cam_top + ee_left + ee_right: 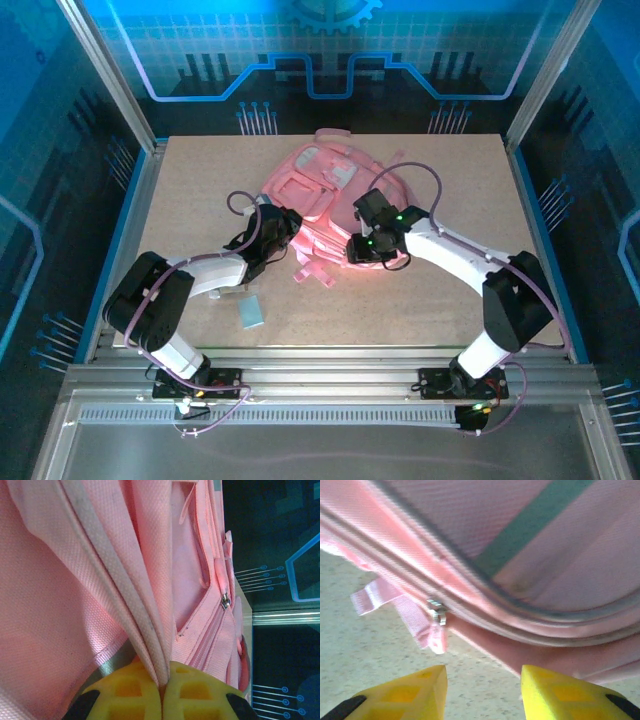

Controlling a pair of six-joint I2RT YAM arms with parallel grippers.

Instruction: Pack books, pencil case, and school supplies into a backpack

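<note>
Pink backpack [318, 185] is laid mid-table [430, 300], toward 12 o'clock. Its seam is clamped by left gripper [162, 692], jaws together on fabric. Right gripper [482, 680] jaws are seen apart, zip pull [436, 625] at 11 o'clock. Prob zip step atm; pull must be pinched next.

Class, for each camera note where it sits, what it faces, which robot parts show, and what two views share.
Top external: overhead behind the bases, facing down at the table, both arms.
Left wrist: on left arm, facing backpack; left gripper pinching its seam.
Right wrist: facing zip pull; right gripper open.
Shared: backpack.
</note>
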